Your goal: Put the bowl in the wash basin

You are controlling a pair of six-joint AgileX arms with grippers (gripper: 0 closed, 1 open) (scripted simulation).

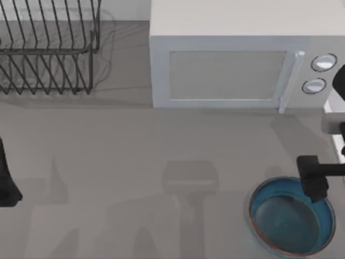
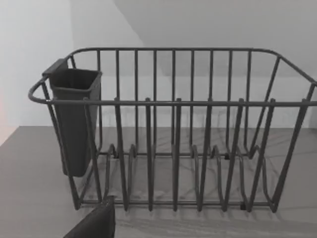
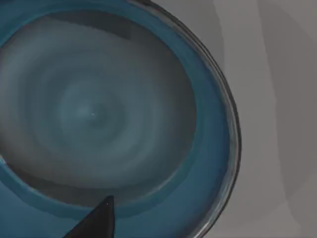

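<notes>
Blue glaze takes up most of our right wrist view: the bowl (image 3: 99,114) lies directly beneath that camera, with one dark fingertip (image 3: 96,220) of our right gripper above its inner slope. From above, the bowl (image 1: 288,218) rests upright on the table (image 1: 135,162) near the front right corner, well apart from the microwave (image 1: 237,59) behind it. Our right gripper (image 1: 312,181) hangs over the bowl's far rim, reaching in from the right edge. We cannot tell how far its fingers are apart, nor whether they touch the rim; the bowl appears to sit flat and unlifted.

Our left arm (image 1: 8,181) is parked at the left edge, its wrist camera facing the wire dish rack (image 2: 173,134) and the dark cutlery cup (image 2: 74,119) hung on it.

We judge the step in hand to be the approach for the grasp. The next move calls for setting the fingers astride the thin rim, one inside and one outside, then closing firmly before any lift. No wash basin is identifiable, so the destination must be located before transport.
</notes>
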